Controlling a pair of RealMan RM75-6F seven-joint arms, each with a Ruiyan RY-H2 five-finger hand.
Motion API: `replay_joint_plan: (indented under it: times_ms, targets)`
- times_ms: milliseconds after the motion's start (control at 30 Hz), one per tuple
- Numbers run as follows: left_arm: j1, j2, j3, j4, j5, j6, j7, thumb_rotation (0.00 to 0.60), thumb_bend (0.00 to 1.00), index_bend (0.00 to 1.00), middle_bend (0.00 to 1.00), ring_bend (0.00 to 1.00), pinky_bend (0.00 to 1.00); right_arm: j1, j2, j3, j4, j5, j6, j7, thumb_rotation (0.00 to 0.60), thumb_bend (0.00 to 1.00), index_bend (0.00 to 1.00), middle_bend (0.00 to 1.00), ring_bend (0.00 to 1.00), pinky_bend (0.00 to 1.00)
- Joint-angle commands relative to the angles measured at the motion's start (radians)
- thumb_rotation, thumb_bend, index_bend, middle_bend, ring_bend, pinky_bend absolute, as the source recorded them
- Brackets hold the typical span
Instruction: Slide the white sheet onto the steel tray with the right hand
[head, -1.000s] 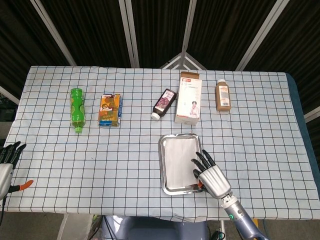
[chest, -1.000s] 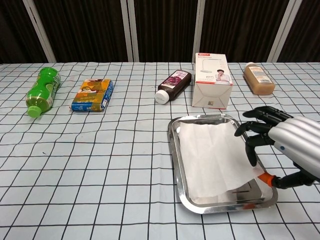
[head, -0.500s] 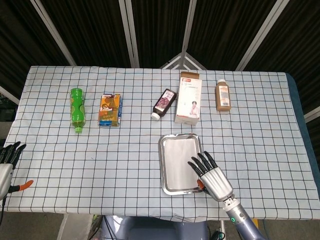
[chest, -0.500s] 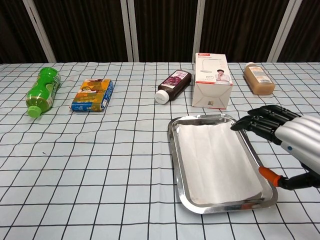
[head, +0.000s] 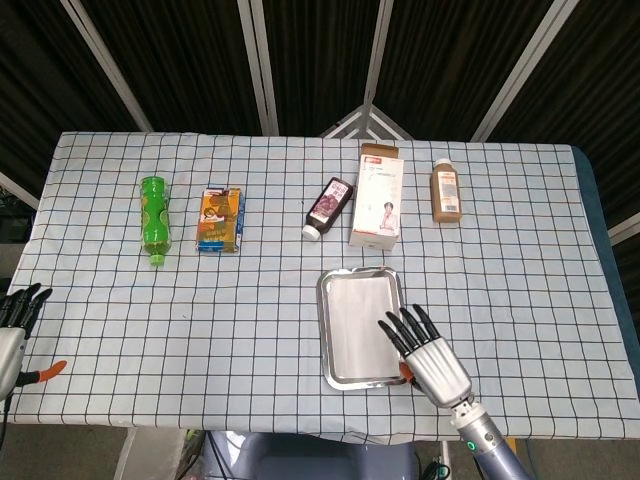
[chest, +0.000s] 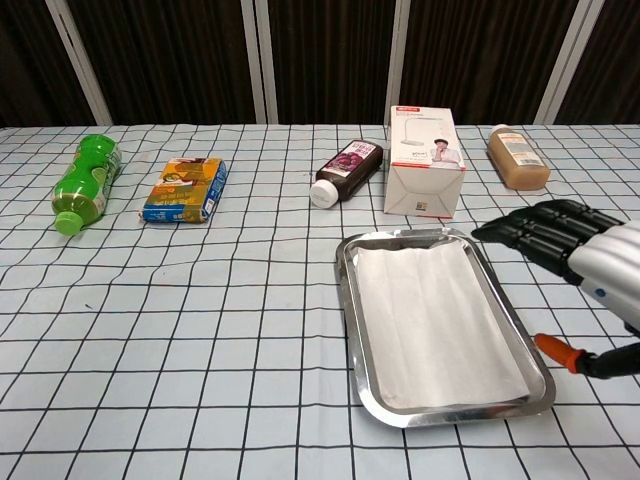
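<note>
Looking down from the head view, I see the white sheet (head: 359, 322) lying flat inside the steel tray (head: 326, 340), with all its edges within the rim. In the chest view the white sheet (chest: 437, 325) fills most of the steel tray (chest: 346, 300) and looks smooth. My right hand (head: 428, 356) is just past the tray's near right corner, with its fingers spread wide and holding nothing. From the chest view my right hand (chest: 580, 255) is up off the counter (chest: 200, 320), and its dark fingertips (chest: 500, 231) point over toward the tray. I cannot see it touching the sheet. My left hand (head: 12, 335) is far off at the left edge of the counter (head: 200, 300), open too, with nothing in it. At the back of the counter there is a green bottle (head: 153, 218) lying down, a yellow carton (head: 220, 220) beside it, a dark bottle (head: 329, 206) on its side, a white box (head: 377, 196) and a brown bottle (head: 445, 191). The white box sits just behind the tray.
</note>
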Motion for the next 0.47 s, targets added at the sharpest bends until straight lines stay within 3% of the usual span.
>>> replay_joint_plan:
  times_ms: [33,133,267,467]
  targets:
    - [0.000,0.000,0.000,0.001,0.002,0.001,-0.002,0.600,0.00,0.00,0.00,0.00,0.00,-0.017,0.058,0.015,-0.041,0.014,0.032,-0.022,0.600,0.42,0.06,0.09,0.00,0.00]
    - [0.002,-0.001,0.000,0.004,0.010,0.009,-0.001,0.600,0.00,0.00,0.00,0.00,0.00,-0.058,0.167,0.034,-0.121,0.057,0.091,-0.015,0.600,0.42,0.02,0.07,0.00,0.00]
    - [0.008,-0.013,0.003,0.020,0.041,0.041,0.017,0.600,0.00,0.00,0.00,0.00,0.00,-0.141,0.316,0.039,-0.238,0.161,0.161,0.093,0.600,0.41,0.00,0.00,0.00,0.00]
    - [0.014,-0.026,0.003,0.041,0.066,0.071,0.024,0.600,0.00,0.00,0.00,0.00,0.00,-0.192,0.385,0.014,-0.236,0.175,0.189,0.158,0.600,0.39,0.00,0.00,0.00,0.00]
